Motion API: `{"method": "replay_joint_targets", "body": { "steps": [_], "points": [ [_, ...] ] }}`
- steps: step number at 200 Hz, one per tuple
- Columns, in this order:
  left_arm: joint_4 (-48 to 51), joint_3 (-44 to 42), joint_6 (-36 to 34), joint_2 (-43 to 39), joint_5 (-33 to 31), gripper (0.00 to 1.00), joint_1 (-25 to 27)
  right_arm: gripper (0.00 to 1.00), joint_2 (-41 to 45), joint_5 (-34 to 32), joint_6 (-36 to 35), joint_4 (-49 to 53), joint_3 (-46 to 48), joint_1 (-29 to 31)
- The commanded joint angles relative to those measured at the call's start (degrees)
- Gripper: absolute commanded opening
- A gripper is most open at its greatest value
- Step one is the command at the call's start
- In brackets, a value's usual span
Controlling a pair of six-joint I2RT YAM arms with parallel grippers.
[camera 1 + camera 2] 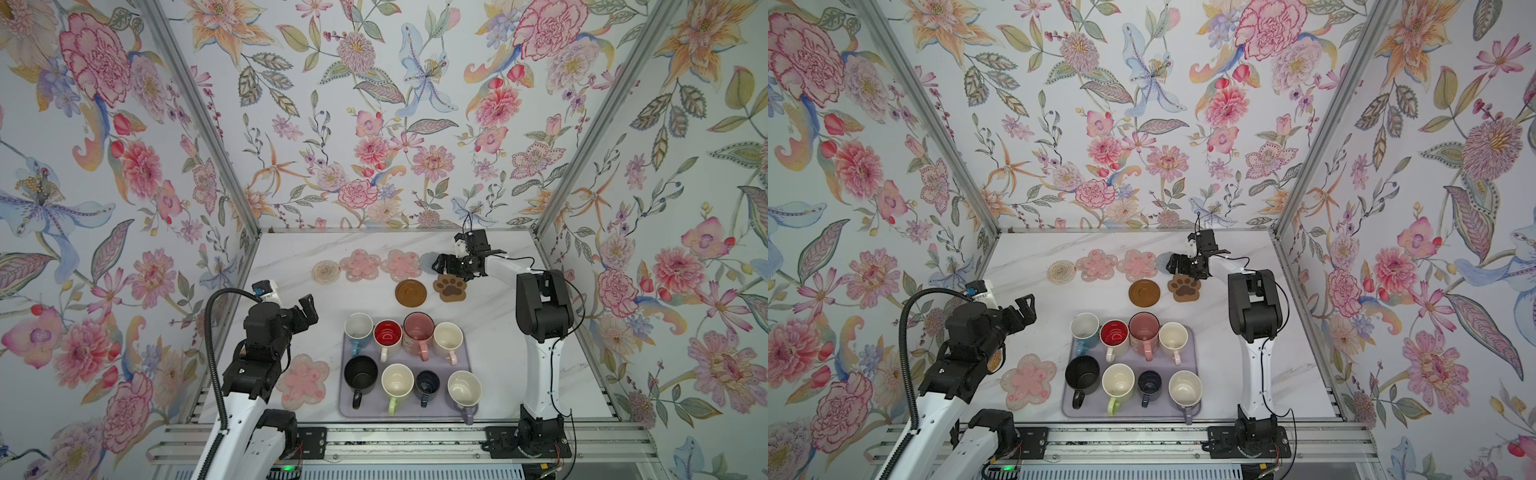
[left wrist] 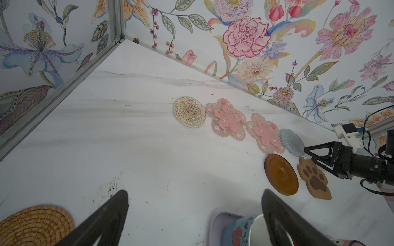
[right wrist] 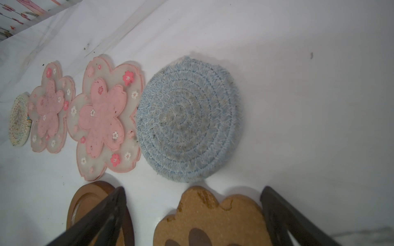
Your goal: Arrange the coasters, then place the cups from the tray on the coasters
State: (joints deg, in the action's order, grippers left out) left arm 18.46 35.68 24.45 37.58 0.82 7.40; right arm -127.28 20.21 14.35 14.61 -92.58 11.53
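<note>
The white marble desk [image 1: 291, 249] carries everything, with the lavender tray [image 1: 409, 409] at its near middle.

The left gripper [image 1: 305, 309] hangs raised off the tray's far left corner, jaws spread wide and empty. The right gripper [image 1: 442, 264] is low beyond the tray's far right corner, jaws likewise spread, gripping nothing.

All eight cups stand upright on the tray in two rows of four.
- **Far row, left to right:** light blue mug [image 1: 358, 326], red-inside white mug [image 1: 387, 333], pink mug [image 1: 418, 326], cream mug with pink handle [image 1: 448, 336].
- **Near row, left to right:** black mug [image 1: 360, 371], cream mug with green handle [image 1: 397, 380], small navy mug [image 1: 427, 383], cream mug with lavender handle [image 1: 464, 387].

No coaster bears a cup.
- **Well beyond the tray, in a row:** beige woven coaster [image 1: 326, 271], pink flower coaster [image 1: 360, 264], second pink flower coaster [image 1: 401, 264], and grey-blue woven coaster [image 3: 188, 119], which is partly hidden under the right gripper in both top views.
- **Between that row and the tray:** brown disc coaster [image 1: 411, 292] and paw-print coaster [image 1: 450, 288], side by side.
- **Just left of the tray:** third pink flower coaster [image 1: 303, 382].
- **Farther left:** tan woven coaster [image 2: 34, 225], mostly covered by the left arm.
</note>
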Motion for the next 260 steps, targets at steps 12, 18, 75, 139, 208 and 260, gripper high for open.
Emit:
{"method": "replay_joint_targets", "body": {
  "steps": [12, 18, 75, 139, 208, 260],
  "points": [
    [1.1, 1.5, 0.2, -0.6, -1.0, 0.99, -0.4, 0.99, 1.5, 0.1, 1.1, 2.7, 4.1, 1.2],
    [1.1, 1.6, 0.2, -0.6, -1.0, 0.99, -0.4, 0.99, 2.2, 0.0, 1.4, 2.1, 4.5, 1.5],
    [1.2, 1.8, 0.2, -0.7, -0.8, 0.99, -0.4, 0.99, 8.6, -4.5, 5.7, 1.7, 6.3, 1.0],
    [1.0, 0.9, 0.3, -1.0, -1.0, 0.99, -0.4, 0.99, 17.3, -8.2, 8.5, 1.5, 16.7, -2.2],
    [0.4, 0.6, 0.5, -0.3, -0.7, 0.99, -0.4, 0.99, 23.3, -6.4, 12.4, -3.8, 30.0, -2.2],
    [1.1, 0.4, 0.9, -0.7, -0.6, 0.99, -0.4, 0.99, 22.6, -5.5, 13.9, -6.5, 32.0, -1.2]
  ]
}}
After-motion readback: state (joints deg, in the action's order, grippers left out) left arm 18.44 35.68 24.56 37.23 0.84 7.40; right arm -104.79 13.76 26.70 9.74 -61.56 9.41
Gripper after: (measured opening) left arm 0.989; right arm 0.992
